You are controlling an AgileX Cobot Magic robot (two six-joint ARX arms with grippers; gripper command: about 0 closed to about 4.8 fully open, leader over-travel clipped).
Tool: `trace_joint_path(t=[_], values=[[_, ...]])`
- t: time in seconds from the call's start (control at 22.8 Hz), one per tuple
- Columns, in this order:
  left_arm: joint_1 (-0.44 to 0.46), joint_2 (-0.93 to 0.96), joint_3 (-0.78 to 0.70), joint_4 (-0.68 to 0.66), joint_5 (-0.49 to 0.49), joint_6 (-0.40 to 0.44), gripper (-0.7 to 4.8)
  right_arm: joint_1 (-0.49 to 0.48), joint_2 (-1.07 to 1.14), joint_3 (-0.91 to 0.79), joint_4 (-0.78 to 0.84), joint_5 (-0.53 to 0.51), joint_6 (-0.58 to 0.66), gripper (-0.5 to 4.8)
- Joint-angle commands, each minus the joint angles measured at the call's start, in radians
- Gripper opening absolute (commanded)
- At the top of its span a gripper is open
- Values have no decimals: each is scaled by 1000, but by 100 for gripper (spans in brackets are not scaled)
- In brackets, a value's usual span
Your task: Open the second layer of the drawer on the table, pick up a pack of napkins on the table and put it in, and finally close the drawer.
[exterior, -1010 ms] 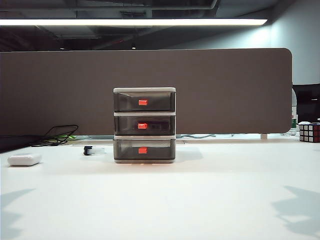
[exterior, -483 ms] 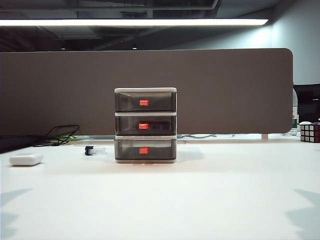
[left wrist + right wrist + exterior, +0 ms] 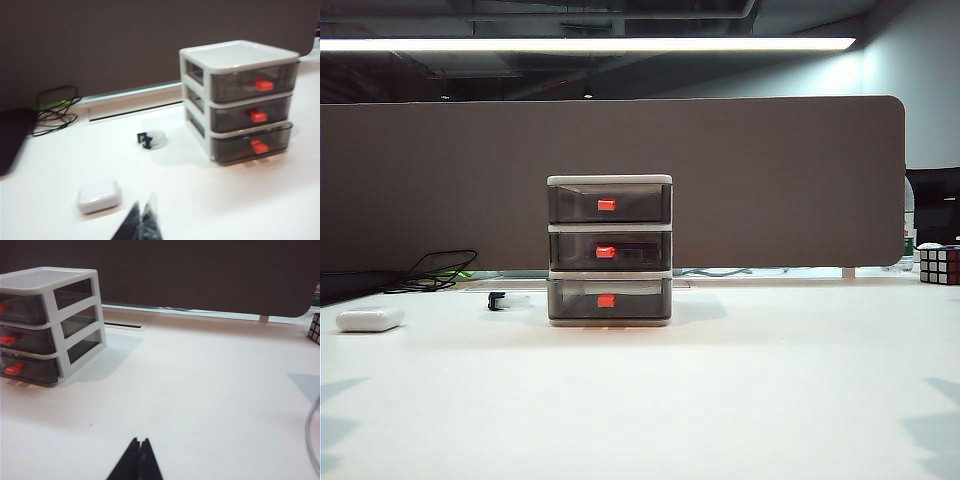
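A: Start with the large plain white bench (image 3: 740, 400). What has changed on it?

B: Only the grey shadows at its two near corners. They have shrunk toward the edges over the last second, so I judge both arms are pulling back. Nothing else has shifted.

A: And the three-tier desktop drawer unit (image 3: 609, 180), with its light grey frame and smoky translucent fronts?

B: It stands mid-bench with all three tiers flush. The middle drawer (image 3: 640, 252) with its red-orange handle is shut. There is a darker shape behind its front, but I cannot tell whether that is the purple pack of napkins. No pack lies on the bench in any view, so the task looks finished or nearly so.

A: The smaller things?

B: A white rounded pebble-like object (image 3: 368, 320) sits far left, and a coloured puzzle cube (image 3: 940, 265) far right.

A: The arms?

B: The exterior view shows neither arm. The wrist views show the left gripper (image 3: 142, 222) near the pebble and the right gripper (image 3: 140, 457) over bare bench. Both have their jaws clenched on nothing.
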Motion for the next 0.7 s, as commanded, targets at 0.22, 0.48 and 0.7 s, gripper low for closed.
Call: trace_joint_path(t=[0.22,0.48,0.7], values=[[1,0,6,28,-74,-2,-5,1,-1,-6,13,3,4,-1],[1,0,6,28,-74,-2,-5,1,-1,-6,13,3,4,-1],[1,0,6,28,-74,-2,-5,1,-1,-6,13,3,4,-1]])
